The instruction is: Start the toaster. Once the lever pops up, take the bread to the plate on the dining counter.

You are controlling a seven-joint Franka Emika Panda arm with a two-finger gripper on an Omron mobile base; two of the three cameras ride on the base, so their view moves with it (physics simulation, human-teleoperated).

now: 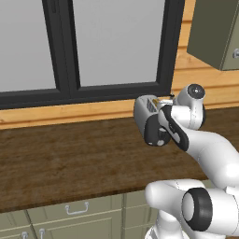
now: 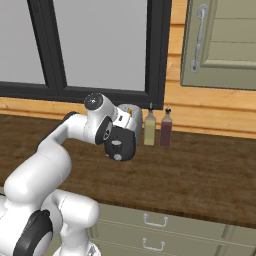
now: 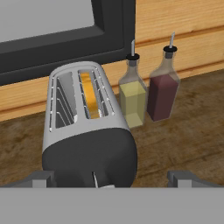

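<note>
A silver toaster (image 3: 85,131) with a dark front stands on the wooden counter below the window; it also shows behind my hand as the toaster (image 1: 145,107) and the toaster (image 2: 132,116). The bread (image 3: 90,94) stands upright in its right slot, and the left slot is empty. A small pale lever (image 3: 96,180) sits low on the dark front. My gripper (image 3: 113,179) is open, with its fingertips (image 3: 42,178) spread wide on either side of the toaster's front end and nothing held. The plate and the dining counter are out of view.
Two glass bottles stand just right of the toaster: a yellow oil bottle (image 3: 133,92) and a dark red bottle (image 3: 162,89). A black-framed window (image 1: 93,46) runs behind, a wall cabinet (image 2: 220,42) hangs to the right, and pale green drawers (image 2: 155,232) sit below the counter.
</note>
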